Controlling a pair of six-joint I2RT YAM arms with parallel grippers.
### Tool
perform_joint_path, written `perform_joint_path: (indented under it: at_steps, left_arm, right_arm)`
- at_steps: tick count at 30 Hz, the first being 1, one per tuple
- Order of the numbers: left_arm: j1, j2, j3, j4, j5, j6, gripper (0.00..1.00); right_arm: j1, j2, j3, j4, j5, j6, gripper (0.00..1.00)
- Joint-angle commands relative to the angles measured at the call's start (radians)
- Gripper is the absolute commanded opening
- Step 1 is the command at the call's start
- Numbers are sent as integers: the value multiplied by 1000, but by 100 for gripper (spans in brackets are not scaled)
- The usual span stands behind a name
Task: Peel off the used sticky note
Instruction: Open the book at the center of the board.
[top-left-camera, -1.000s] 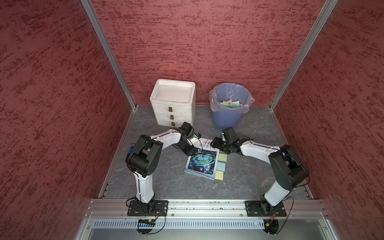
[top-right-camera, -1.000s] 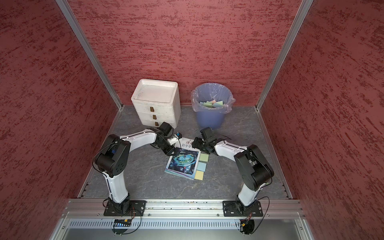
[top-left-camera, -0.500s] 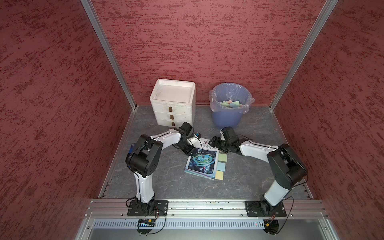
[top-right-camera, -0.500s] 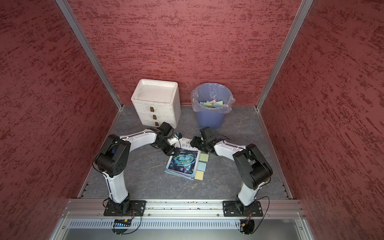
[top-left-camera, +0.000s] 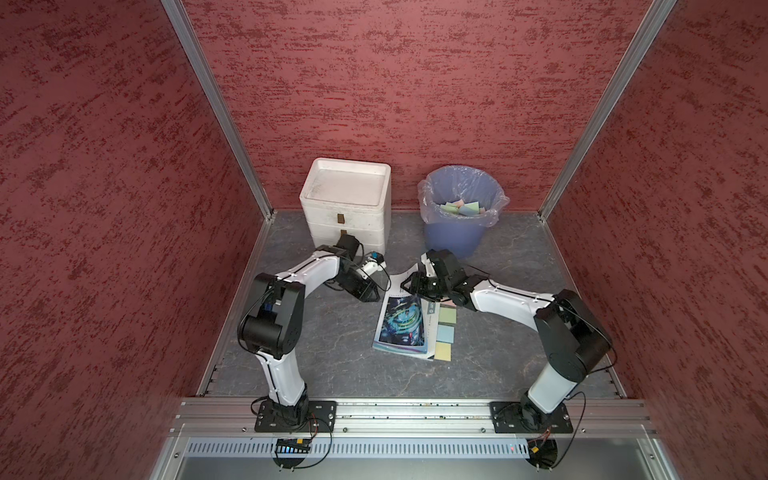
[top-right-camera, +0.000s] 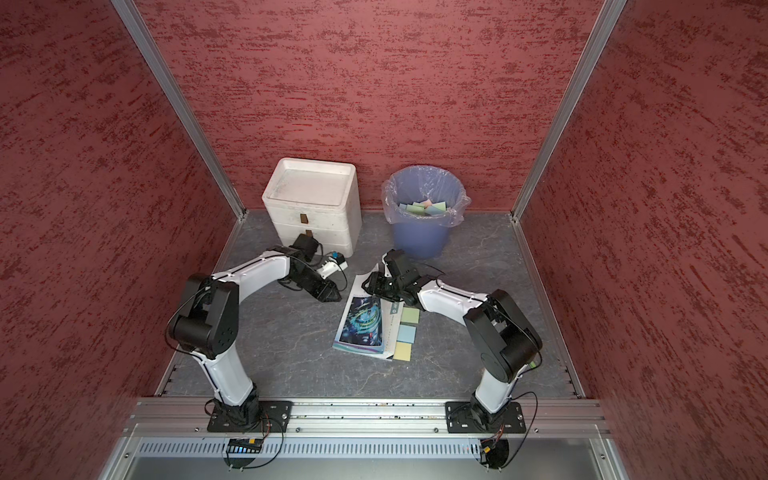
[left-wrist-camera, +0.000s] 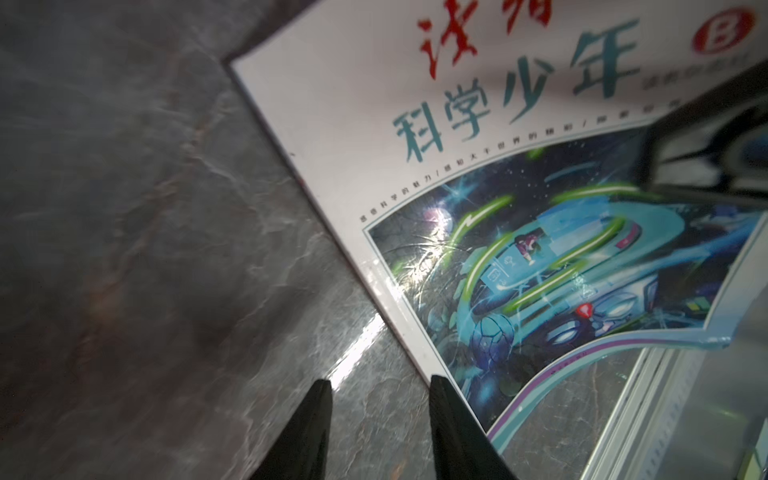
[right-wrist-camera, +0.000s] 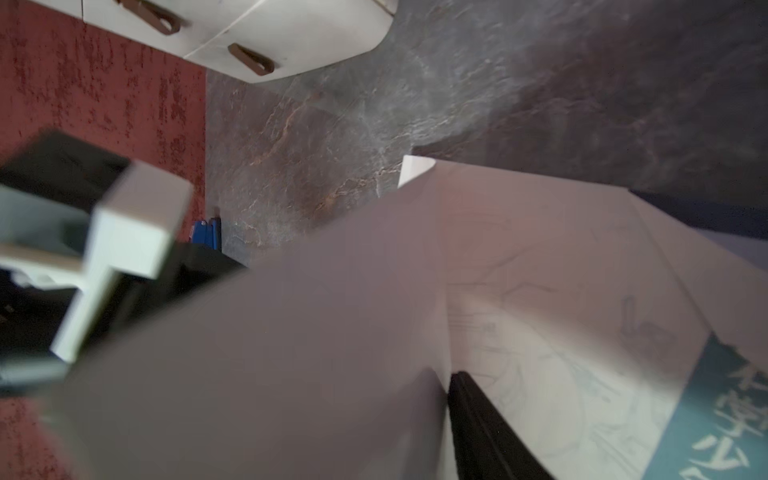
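A book (top-left-camera: 401, 328) with a blue space picture on its cover lies on the grey floor. Four sticky notes stick out along its right edge: pink, green (top-left-camera: 448, 314), blue (top-left-camera: 446, 332) and yellow (top-left-camera: 443, 351). I can make out no writing on them. My right gripper (top-left-camera: 409, 284) is at the book's far end, on the lifted cover (right-wrist-camera: 291, 332). One black finger (right-wrist-camera: 473, 415) shows under the cover and the cover hides the other. My left gripper (left-wrist-camera: 380, 384) stands open low at the book's left edge (top-left-camera: 372, 296), with only floor between its fingers.
A white drawer unit (top-left-camera: 347, 208) stands at the back. Right of it is a blue bin (top-left-camera: 461, 239) with a plastic liner and several discarded notes inside. Red walls close in on three sides. A metal rail (top-left-camera: 395, 411) runs along the front.
My right gripper has edged a little toward the book's far corner and its jaws have narrowed around the cover. The left arm has drawn back to the left and up.
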Motion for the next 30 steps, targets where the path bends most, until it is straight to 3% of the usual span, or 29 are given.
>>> perform_joint_path:
  at_steps: [1, 7, 12, 19, 23, 30]
  left_arm:
    - [74, -98, 15, -59, 132, -2, 44]
    - [197, -171, -4, -87, 137, 32, 46]
    - [270, -183, 8, -118, 131, 48, 48]
    - [295, -221, 1, -131, 115, 75, 50]
    - [296, -225, -6, -131, 98, 78, 50]
    - [293, -218, -19, -114, 78, 67, 50]
  right_arm:
    - [60, -25, 58, -83, 72, -12, 53]
    - [145, 49, 170, -116, 111, 7, 55]
    - [186, 160, 281, -125, 101, 18, 64]
    - [217, 301, 401, -79, 17, 38, 91]
    - [217, 352, 426, -24, -25, 67, 98]
    - [217, 414, 453, 85, -125, 126, 98]
